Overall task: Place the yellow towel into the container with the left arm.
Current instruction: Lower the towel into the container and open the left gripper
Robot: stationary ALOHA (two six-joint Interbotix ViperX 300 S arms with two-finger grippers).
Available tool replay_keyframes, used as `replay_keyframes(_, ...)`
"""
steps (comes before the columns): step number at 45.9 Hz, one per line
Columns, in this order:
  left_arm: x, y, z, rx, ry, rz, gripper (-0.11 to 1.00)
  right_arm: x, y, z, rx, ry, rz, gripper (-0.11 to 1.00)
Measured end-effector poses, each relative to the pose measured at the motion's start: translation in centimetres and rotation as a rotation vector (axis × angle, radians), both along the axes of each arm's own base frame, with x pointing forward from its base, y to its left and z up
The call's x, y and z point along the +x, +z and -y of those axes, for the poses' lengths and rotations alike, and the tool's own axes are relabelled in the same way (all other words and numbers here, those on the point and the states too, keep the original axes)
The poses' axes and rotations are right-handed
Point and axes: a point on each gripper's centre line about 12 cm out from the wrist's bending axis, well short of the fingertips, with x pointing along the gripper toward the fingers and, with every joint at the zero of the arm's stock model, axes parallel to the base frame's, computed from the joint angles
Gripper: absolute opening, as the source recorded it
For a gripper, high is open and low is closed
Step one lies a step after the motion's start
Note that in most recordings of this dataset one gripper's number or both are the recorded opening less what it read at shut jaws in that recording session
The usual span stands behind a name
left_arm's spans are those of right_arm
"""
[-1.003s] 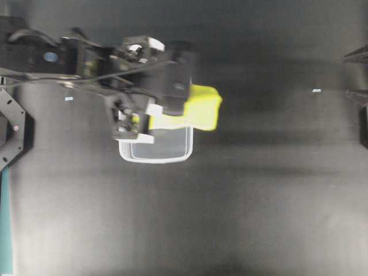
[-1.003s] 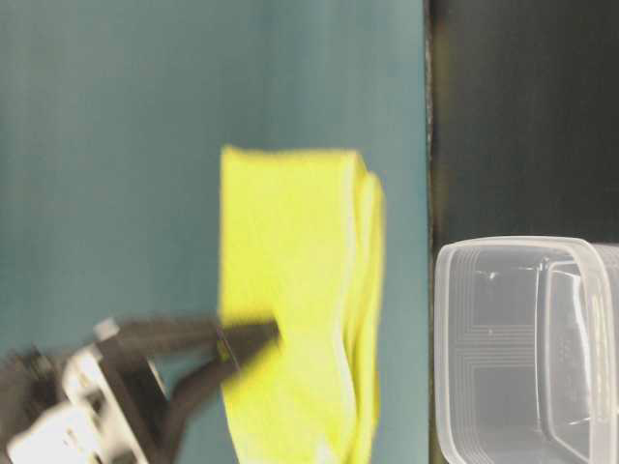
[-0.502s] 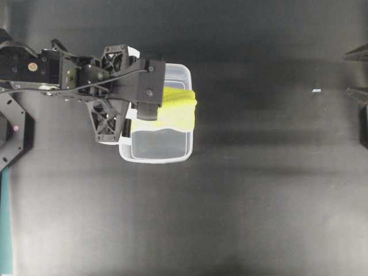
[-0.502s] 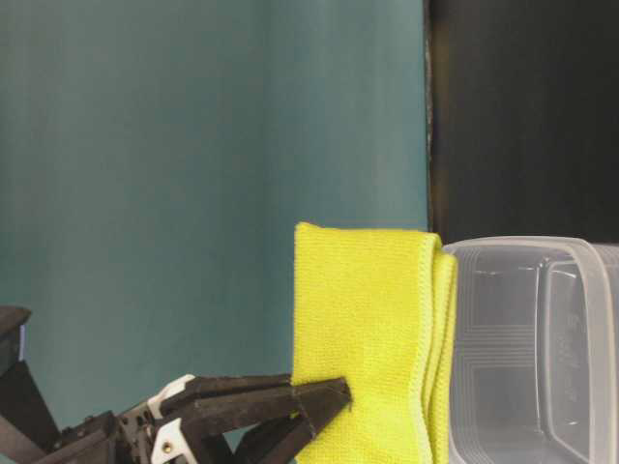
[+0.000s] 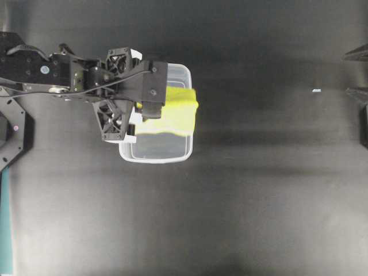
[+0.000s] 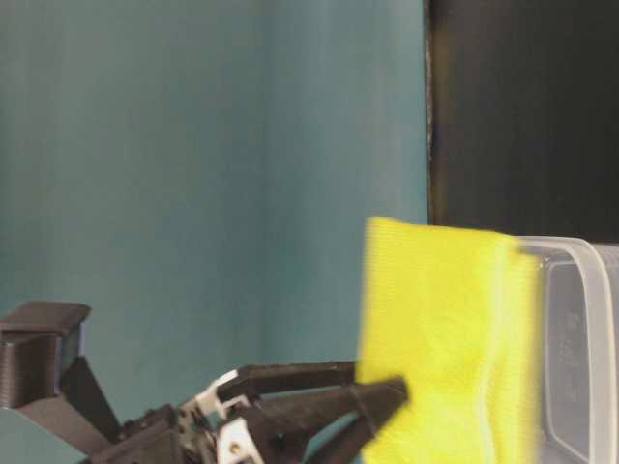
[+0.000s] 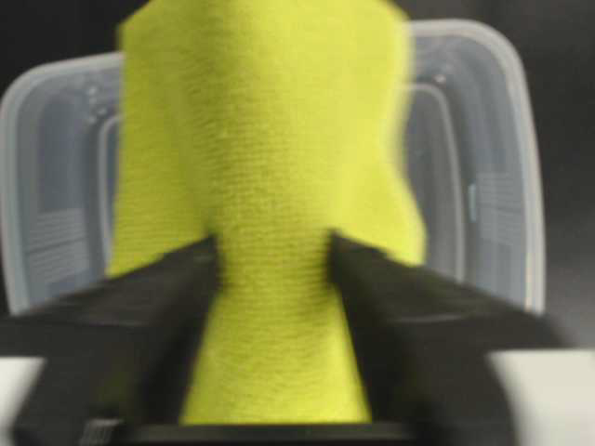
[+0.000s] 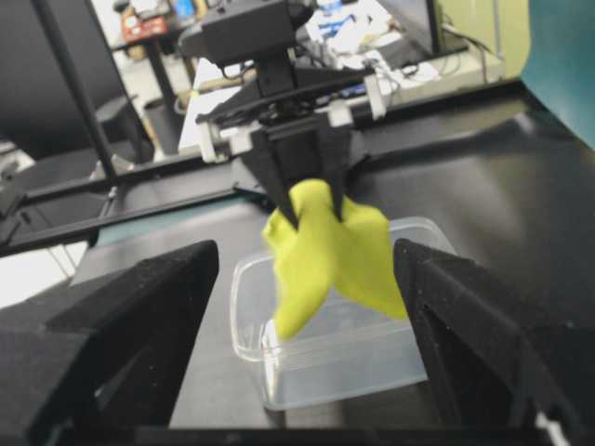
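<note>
The yellow towel (image 5: 175,109) hangs over the far half of the clear container (image 5: 155,161), its lower edge dipping inside the rim. My left gripper (image 5: 150,109) is above the tub. In the left wrist view its jaws stand parted, with the yellow towel (image 7: 270,139) still filling the gap between them above the container (image 7: 483,186). In the table-level view the towel (image 6: 445,338) is blurred beside the fingertips (image 6: 387,394). My right gripper (image 8: 307,353) stands wide open, holding nothing, and faces the towel (image 8: 330,251) and the container (image 8: 353,362) from a distance.
The black tabletop (image 5: 259,201) spreads around the tub. My right arm's fingertips (image 5: 355,56) show at the far right edge of the overhead view. A teal wall (image 6: 193,193) backs the table-level view. Desks and monitors stand beyond the table in the right wrist view.
The left arm has brought the towel from beyond the tub to over it and lowered it. Its jaws have spread apart, and the towel has shifted toward the container.
</note>
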Motion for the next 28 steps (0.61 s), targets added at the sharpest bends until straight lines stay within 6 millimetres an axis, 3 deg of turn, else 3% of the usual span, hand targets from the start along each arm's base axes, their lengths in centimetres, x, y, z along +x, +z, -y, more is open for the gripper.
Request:
replay_keyframes(4,-0.4,-0.8,0.0,-0.007,0.010,-0.018,0.80,0.0,0.0,0.0,0.000,0.000,0.000,0.74)
replay_keyframes(8,-0.7,-1.5,0.1,-0.012,0.014,-0.031,0.90,0.0,0.0,0.0,0.000,0.000,0.002,0.74)
replay_keyframes(18,-1.4,-0.9,0.4,-0.014,0.006,0.022,0.85,0.0,0.0,0.0,0.006,0.000,0.002,0.74)
replay_keyframes(24,-2.5,1.8,-0.2,-0.013,0.027,0.115,0.85,0.0,0.0,0.0,0.008,0.000,0.002,0.74)
replay_keyframes(28,-4.4,4.8,-0.2,-0.012,0.034,0.221,0.85,0.0,0.0,0.0,0.008,0.000,0.002,0.74)
